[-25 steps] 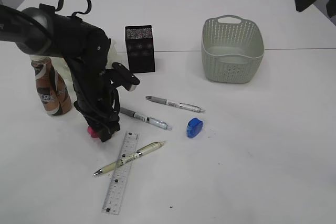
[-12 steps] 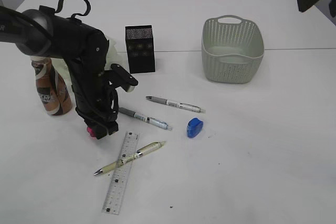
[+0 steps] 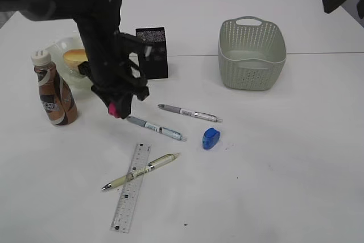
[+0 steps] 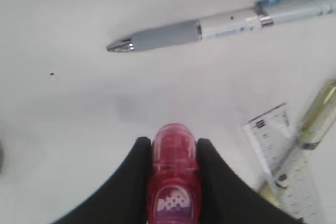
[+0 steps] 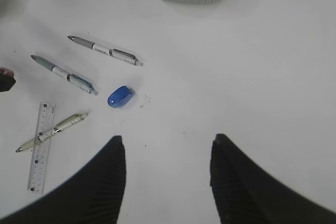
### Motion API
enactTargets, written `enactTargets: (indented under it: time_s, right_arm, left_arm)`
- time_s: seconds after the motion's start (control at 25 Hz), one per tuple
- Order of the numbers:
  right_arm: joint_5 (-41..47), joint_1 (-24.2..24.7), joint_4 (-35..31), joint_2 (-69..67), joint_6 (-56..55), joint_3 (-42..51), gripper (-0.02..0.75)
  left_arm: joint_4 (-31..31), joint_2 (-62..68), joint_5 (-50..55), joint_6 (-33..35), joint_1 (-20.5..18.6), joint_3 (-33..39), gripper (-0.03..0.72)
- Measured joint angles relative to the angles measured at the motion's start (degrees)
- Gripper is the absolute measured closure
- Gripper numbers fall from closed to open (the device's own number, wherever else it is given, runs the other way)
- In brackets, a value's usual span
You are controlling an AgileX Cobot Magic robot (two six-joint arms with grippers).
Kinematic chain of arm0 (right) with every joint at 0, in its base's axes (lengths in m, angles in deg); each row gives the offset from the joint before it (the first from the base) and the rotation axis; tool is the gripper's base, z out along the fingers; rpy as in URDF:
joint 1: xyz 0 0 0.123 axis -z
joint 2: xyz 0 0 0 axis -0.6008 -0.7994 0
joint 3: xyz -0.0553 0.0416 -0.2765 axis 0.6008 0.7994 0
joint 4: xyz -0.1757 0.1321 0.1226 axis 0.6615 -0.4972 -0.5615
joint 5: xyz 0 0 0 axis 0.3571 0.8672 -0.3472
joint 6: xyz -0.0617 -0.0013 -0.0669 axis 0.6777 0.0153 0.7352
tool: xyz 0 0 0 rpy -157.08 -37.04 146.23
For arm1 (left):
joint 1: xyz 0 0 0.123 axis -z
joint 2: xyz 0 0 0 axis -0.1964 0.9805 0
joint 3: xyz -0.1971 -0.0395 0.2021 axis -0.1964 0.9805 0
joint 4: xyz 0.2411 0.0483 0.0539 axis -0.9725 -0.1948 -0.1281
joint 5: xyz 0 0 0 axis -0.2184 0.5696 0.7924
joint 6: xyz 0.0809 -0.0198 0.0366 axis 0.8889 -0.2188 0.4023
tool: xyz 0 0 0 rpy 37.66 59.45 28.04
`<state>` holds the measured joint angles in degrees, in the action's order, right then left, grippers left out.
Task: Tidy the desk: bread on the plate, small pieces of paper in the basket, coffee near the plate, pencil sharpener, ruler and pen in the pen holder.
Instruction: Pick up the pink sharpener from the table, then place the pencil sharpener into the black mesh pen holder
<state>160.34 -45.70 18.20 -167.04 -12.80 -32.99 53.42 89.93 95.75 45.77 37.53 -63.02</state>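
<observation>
Left gripper (image 4: 173, 182) is pinching a pink pencil sharpener (image 4: 174, 174) between its fingers, lifted clear of the bench (image 3: 273, 157), above the grey-and-blue pen (image 3: 156, 128) and just in front of the black pen holder (image 3: 152, 52). Right gripper (image 5: 167, 177) hangs spread wide with nothing in it, blue pencil sharpener (image 5: 119, 96) well below it.

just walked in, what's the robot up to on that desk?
Mid desk tidy. The left gripper is shut on a pink pencil sharpener, held above the table near the black pen holder. The right gripper is open and idle, high over the table. Three pens, the ruler and a blue sharpener lie loose on the table. Coffee bottle stands beside the plate with bread.
</observation>
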Motion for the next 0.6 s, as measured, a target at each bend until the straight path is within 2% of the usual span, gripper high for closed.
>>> enactTargets:
  time_s: [0.16, 0.24, 0.44, 0.6]
  right_arm:
    - [0.0, 0.0, 0.0, 0.0, 0.0, 0.0, 0.352]
    - [0.0, 0.0, 0.0, 0.0, 0.0, 0.0, 0.352]
    - [0.0, 0.0, 0.1, 0.0, 0.0, 0.0, 0.352]
    - [0.0, 0.0, 0.1, 0.0, 0.0, 0.0, 0.352]
  left_arm:
    - [1.1, 0.0, 2.8, -10.5, 0.0, -7.3, 0.530]
    - [2.4, 0.0, 2.9, -13.0, 0.0, -9.8, 0.530]
    - [4.5, 0.0, 2.0, -14.4, 0.0, -14.0, 0.530]
    - [4.0, 0.0, -5.7, -14.5, 0.0, -16.0, 0.530]
